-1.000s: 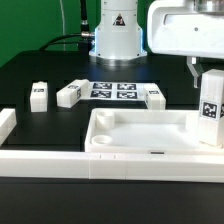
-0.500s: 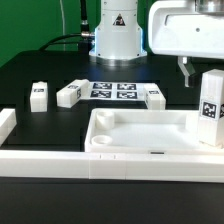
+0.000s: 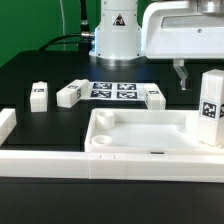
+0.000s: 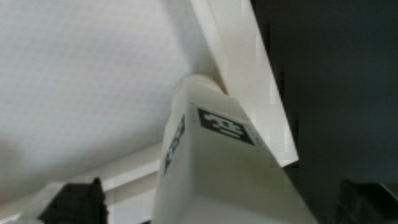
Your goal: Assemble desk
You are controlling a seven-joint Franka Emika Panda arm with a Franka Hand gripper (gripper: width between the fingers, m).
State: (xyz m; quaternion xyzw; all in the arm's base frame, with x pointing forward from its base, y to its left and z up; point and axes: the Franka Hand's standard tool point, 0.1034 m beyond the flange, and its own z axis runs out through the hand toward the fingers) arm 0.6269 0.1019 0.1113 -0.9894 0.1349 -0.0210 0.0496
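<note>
The surface [image 3: 30,70] I work over is black and matte. Low in the middle of the frame the tabletop [image 3: 140,128] lies flat on it, rim up. Behind it, across the middle of the frame, lies the marker board [image 3: 113,90]. The left leg [image 3: 39,95] stands apart at centre left, the second leg [image 3: 69,94] lies just beside the board's left end, and the third leg [image 3: 153,97] is at its right end. A long white rail [image 3: 50,160] runs along the bottom.

Exterior camera sits low, near the tabletop [image 3: 140,152], facing the robot base [image 3: 117,35]. Wrist camera's tight above the leg [image 4: 210,150] both share.
</note>
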